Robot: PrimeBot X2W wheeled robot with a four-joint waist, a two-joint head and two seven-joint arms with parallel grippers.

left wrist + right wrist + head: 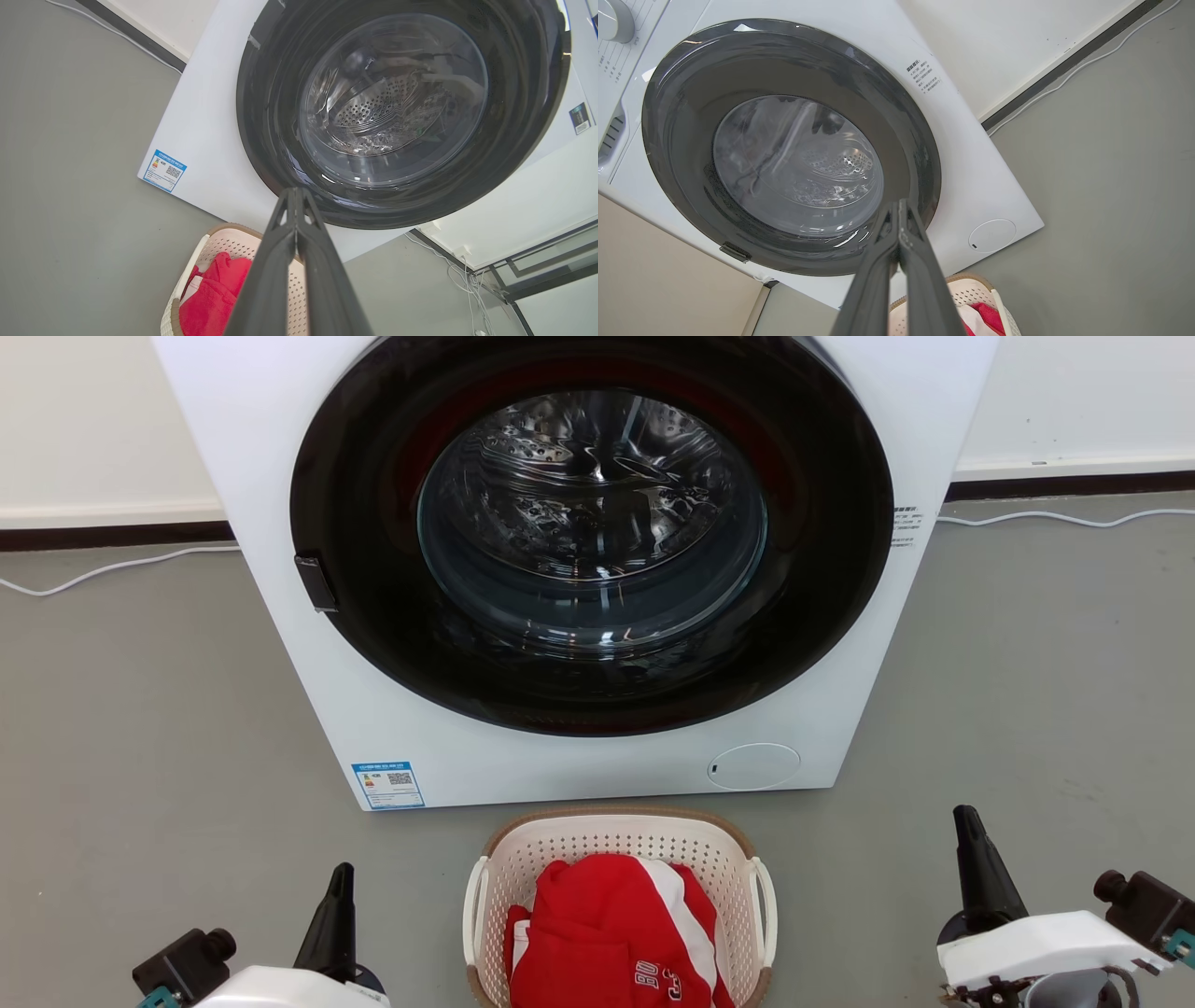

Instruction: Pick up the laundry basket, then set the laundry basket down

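Note:
The laundry basket [616,845] is cream-white and perforated, with a tan rim and white loop handles. It stands on the grey floor just in front of the washing machine, with a red and white garment [611,943] inside. Its corner also appears as the basket [224,242] in the left wrist view and the basket [976,291] in the right wrist view. My left gripper [341,882] is shut, empty, and left of the basket, apart from it. My right gripper [966,826] is shut, empty, and well to the right. Fingers pressed together: left gripper [295,193], right gripper [900,205].
A big white washing machine [280,476] with a dark round door [593,532], shut, rises right behind the basket. White cables [103,569] run along the wall's dark skirting. Open grey floor [149,728] lies on both sides. A dark-framed glass panel is along the wall, away from the machine.

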